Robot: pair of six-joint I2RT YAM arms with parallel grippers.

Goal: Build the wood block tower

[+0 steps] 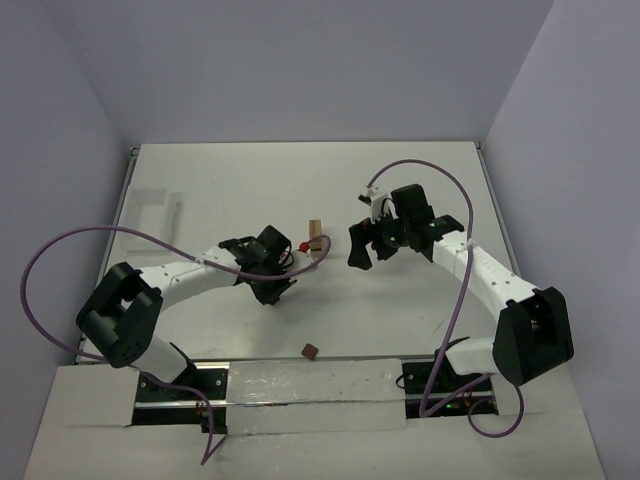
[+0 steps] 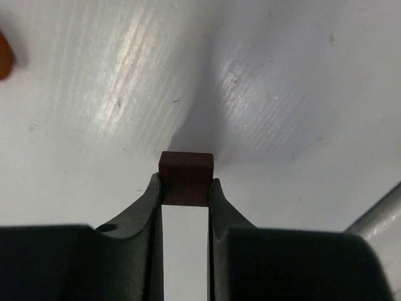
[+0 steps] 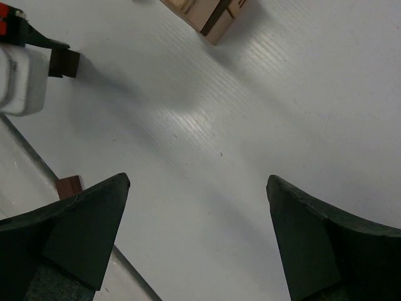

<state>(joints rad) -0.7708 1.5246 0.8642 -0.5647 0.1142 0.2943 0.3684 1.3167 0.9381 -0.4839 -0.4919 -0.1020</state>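
Note:
My left gripper (image 1: 270, 293) is shut on a small reddish-brown wood block (image 2: 185, 179), low over the table, left of the tower. The block shows between the fingertips in the left wrist view, and from the side in the right wrist view (image 3: 64, 63). The tower (image 1: 316, 237) is a short stack of pale tan blocks at mid-table; only its base shows in the right wrist view (image 3: 210, 15). My right gripper (image 1: 361, 250) is open and empty just right of the tower, its jaws wide apart over bare table (image 3: 197, 182). A loose dark brown block (image 1: 309, 350) lies near the front edge.
A small red part of my left gripper's wrist sits just left of the tower. The loose block also shows by the table's edge strip in the right wrist view (image 3: 69, 186). Purple cables loop over both arms. Grey walls enclose the table on three sides.

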